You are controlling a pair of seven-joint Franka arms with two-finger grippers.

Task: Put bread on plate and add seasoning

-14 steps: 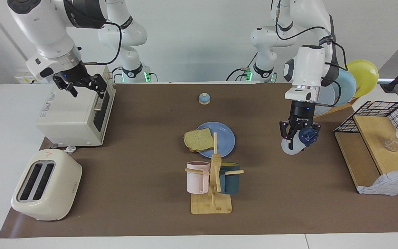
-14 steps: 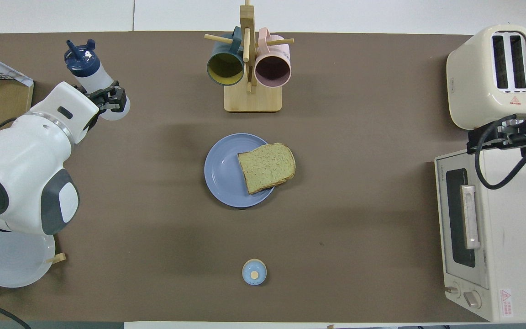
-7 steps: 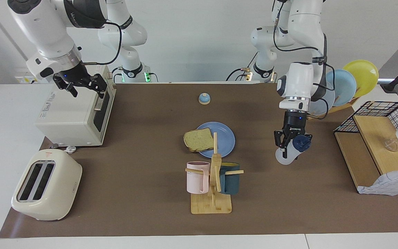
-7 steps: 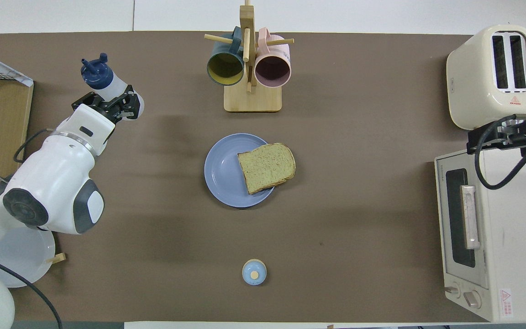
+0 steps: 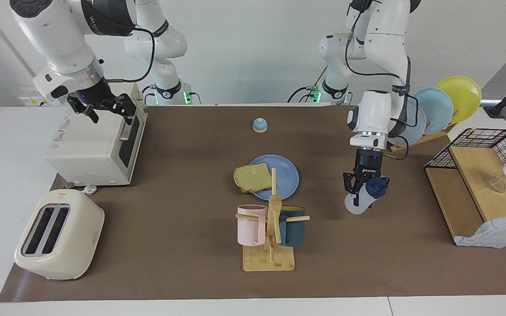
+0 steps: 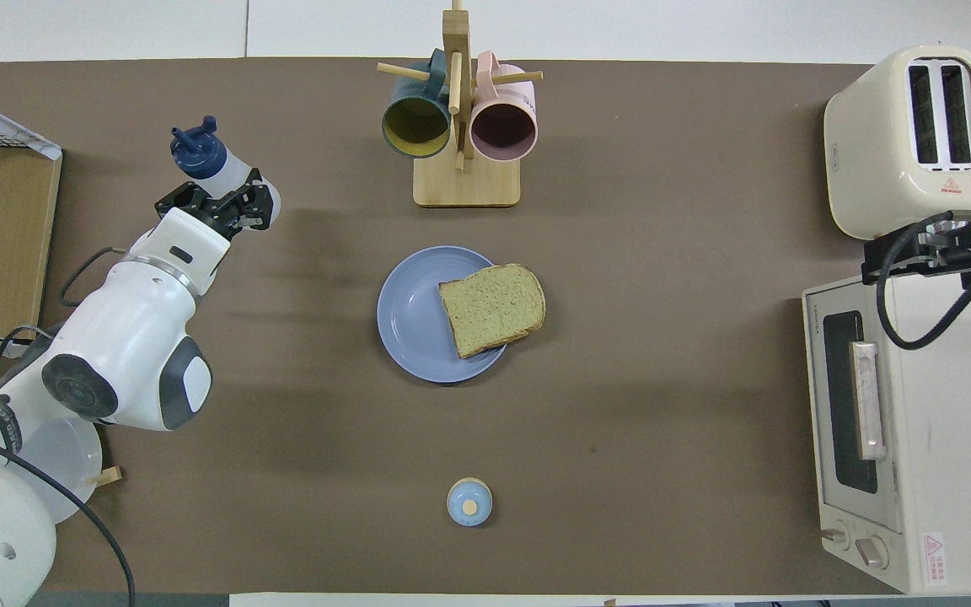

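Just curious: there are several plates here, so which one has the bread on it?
The periwinkle plate lying flat mid-table, bread overhanging its edge; the other plates stand in a rack.

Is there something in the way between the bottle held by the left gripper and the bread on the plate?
Nothing visible. The left gripper holds the bottle above bare table; the way to the bread on the plate is free. The mug rack stands beside this path.

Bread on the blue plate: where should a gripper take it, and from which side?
Take the bread by the crust edge overhanging the plate, coming in low from the right arm's end, one finger over, one under. It lies flat, so only that overhang likely leaves room beneath. The right gripper is open over the toaster oven; the left gripper holds the seasoning bottle.
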